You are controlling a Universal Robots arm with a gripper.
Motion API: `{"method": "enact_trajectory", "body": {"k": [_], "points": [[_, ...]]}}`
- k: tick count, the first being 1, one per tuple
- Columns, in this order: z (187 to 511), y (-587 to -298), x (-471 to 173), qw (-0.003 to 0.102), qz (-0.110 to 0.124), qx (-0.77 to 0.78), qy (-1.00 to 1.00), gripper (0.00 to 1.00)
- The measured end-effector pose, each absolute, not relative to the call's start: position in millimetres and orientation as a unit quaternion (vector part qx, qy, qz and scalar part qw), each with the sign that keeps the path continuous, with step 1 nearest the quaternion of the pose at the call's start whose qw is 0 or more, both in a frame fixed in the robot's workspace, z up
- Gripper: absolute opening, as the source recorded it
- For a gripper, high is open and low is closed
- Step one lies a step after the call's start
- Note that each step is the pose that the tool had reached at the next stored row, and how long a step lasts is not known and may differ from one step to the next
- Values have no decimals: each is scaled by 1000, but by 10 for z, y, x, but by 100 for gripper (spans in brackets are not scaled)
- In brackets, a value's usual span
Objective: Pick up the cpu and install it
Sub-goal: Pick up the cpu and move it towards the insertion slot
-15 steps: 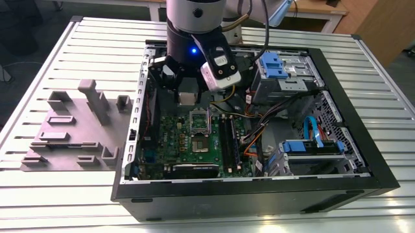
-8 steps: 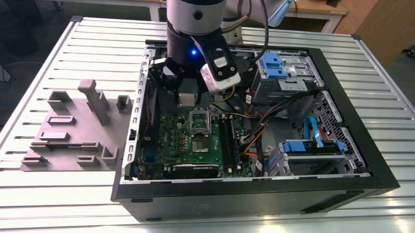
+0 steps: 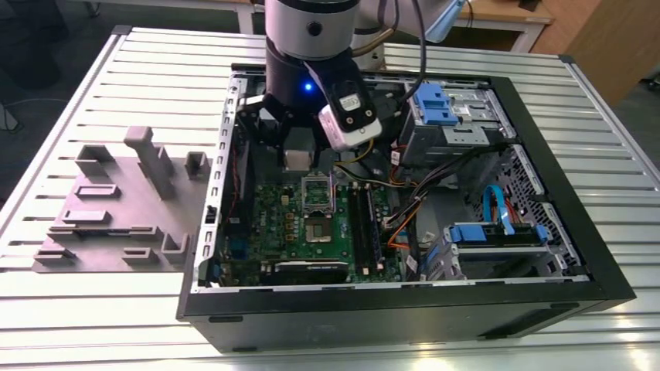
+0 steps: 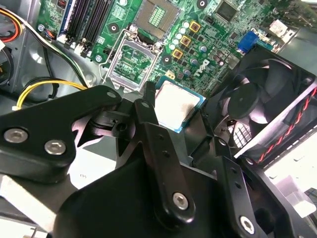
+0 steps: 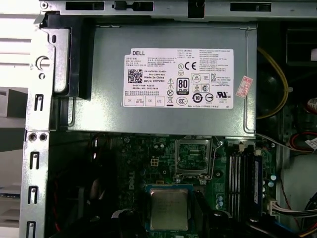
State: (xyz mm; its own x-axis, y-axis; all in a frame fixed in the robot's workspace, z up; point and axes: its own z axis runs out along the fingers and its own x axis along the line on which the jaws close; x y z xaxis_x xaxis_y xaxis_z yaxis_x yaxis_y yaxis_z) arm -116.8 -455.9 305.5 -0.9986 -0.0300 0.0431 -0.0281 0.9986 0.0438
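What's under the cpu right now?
Green motherboard shows around the cpu in both wrist views; in the second wrist view the open socket frame lies clear of it, uncovered. Whatever sits directly beneath is hidden by the chip itself.

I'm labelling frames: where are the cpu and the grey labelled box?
cpu [image 5: 168, 209]: first wrist view, middle of its metal top.
grey box [image 5: 106, 79]: first wrist view, bare metal beside its label.
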Motion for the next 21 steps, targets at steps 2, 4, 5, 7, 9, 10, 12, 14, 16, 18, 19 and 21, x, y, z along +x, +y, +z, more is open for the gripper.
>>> {"method": "enact_trajectory", "body": {"k": [2, 4, 5, 7, 9, 10, 12, 14, 16, 18, 19, 21], "points": [[3053, -4559, -1168, 22, -21, 15, -999, 47], [3048, -4559, -1163, 22, -22, 15, -999, 47], [3046, -4559, -1157, 22, -22, 15, -999, 47], [3043, -4559, -1147, 22, -22, 15, -999, 47], [3042, -4559, -1142, 22, -22, 15, -999, 47], [3043, -4559, -1142, 22, -22, 14, -999, 47], [3041, -4559, -1140, 22, -22, 15, -999, 47], [3040, -4559, -1136, 22, -22, 15, -999, 47], [3039, -4559, -1135, 22, -22, 15, -999, 47], [3039, -4559, -1135, 22, -22, 15, -999, 47], [3038, -4559, -1135, 22, -22, 15, -999, 47], [3027, -4558, -1134, 22, -22, 15, -999, 47]]}}
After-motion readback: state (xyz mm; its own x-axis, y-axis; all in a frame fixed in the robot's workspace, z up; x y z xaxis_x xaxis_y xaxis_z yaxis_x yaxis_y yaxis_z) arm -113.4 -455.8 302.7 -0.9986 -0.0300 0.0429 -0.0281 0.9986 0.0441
